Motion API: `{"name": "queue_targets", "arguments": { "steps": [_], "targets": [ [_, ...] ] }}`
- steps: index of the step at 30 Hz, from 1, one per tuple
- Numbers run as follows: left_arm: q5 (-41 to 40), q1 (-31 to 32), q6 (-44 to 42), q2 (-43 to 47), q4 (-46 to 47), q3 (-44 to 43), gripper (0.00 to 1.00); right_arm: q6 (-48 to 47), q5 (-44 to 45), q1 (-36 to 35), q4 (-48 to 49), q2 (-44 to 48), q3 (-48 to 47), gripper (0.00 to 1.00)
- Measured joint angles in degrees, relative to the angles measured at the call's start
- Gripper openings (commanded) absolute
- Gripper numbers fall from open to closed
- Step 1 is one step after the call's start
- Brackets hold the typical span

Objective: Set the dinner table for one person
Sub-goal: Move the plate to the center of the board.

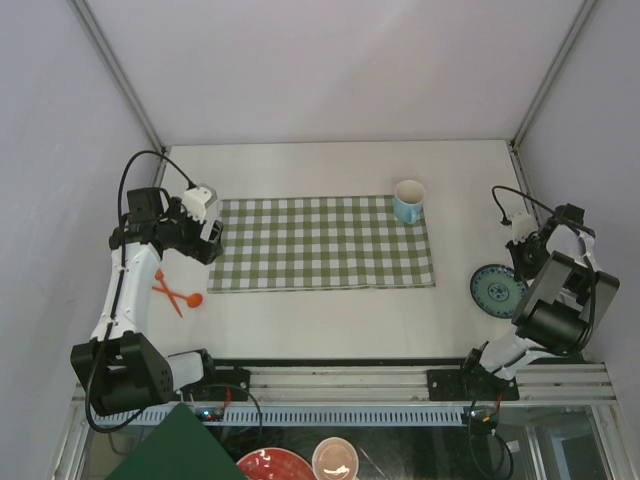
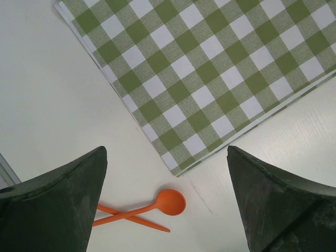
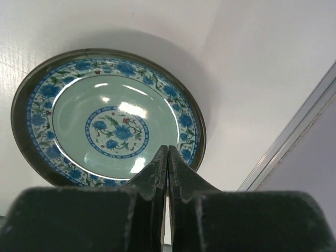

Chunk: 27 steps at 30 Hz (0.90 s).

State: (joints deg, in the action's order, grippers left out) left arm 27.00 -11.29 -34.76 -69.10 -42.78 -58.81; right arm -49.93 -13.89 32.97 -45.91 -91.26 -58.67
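Here the right pincer, closed, points down at the plate.

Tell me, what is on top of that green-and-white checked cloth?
Only a pale blue ceramic mug, standing upright on the far right corner of the checked cloth. The rest of it lies bare. The part of the off-white tabletop beneath it is hidden.

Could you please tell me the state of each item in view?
Green-and-white checked cloth: spread flat.
Pale blue ceramic mug: upright, at cloth's far right corner.
Green-and-blue floral plate: face up, off the cloth.
Two orange plastic utensils: lying crossed, off the cloth.
Left tool: open, empty.
Right tool: shut, empty.
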Motion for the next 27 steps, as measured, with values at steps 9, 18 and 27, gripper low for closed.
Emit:
{"name": "queue_targets", "arguments": {
  "steps": [9,18,27],
  "targets": [
    [0.37,0.0,-0.37,-0.02,-0.07,0.0,1.0,0.04,2.21,2.82,1.16,2.49,0.63,0.0],
    [0.42,0.0,-0.37,-0.04,-0.24,0.0,1.0,-0.59,4.61,8.09,3.85,2.01,3.13,0.0],
    [0.46,0.0,-0.37,-0.04,-0.31,0.0,1.0,-2.86,4.57,11.93,4.42,1.14,5.2,0.0]
  ]
}}
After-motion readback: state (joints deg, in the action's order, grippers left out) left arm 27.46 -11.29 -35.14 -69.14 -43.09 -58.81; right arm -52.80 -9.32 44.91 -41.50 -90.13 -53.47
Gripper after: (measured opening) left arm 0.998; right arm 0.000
